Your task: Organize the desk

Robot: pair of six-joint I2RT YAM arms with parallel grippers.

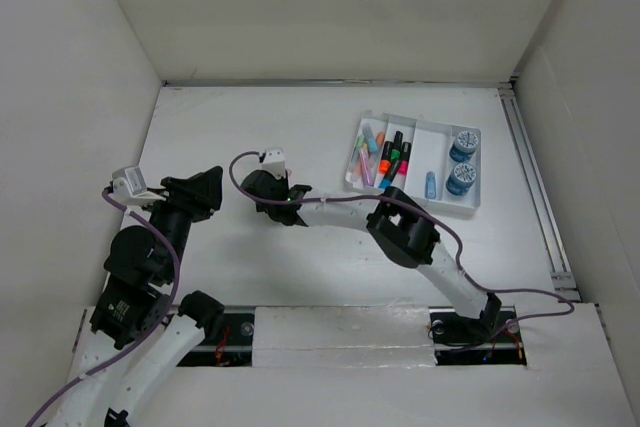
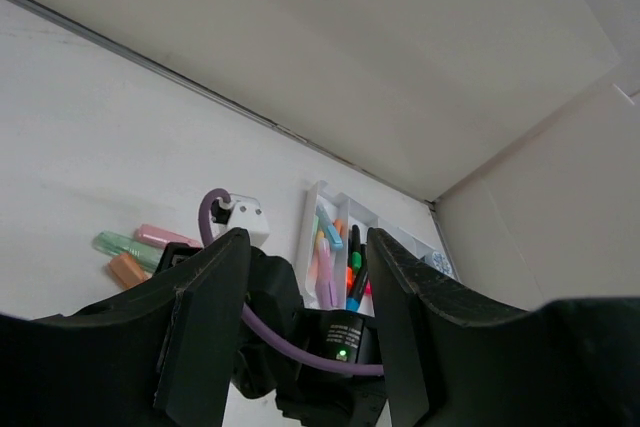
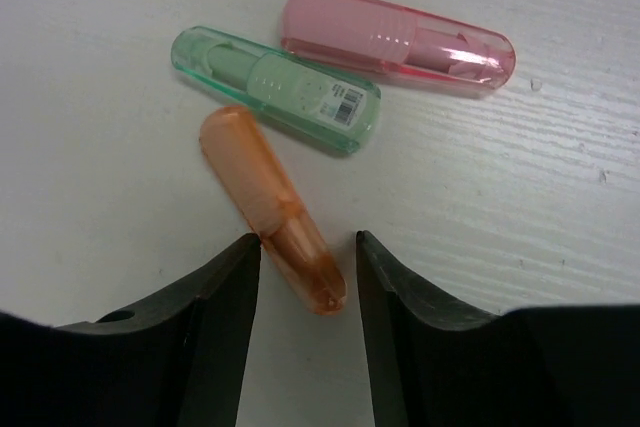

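The white desk (image 1: 300, 127) holds three short translucent marker-like pens close together: pink (image 3: 400, 39), green (image 3: 275, 89) and orange (image 3: 270, 209). My right gripper (image 3: 305, 242) is open and low over the desk, with the near end of the orange pen between its jaws, close against the left finger. In the top view the pens are hidden under the right gripper (image 1: 262, 187). My left gripper (image 1: 212, 187) is open and empty, just left of the right one. The left wrist view shows the pens (image 2: 140, 252) beyond the right wrist.
A small white compartmented tray (image 1: 420, 122) stands at the back right, with several coloured markers (image 1: 385, 155) and two blue rolls (image 1: 463, 162) in it. It also shows in the left wrist view (image 2: 312, 207). White walls border the desk. The right arm's purple cable loops over its wrist.
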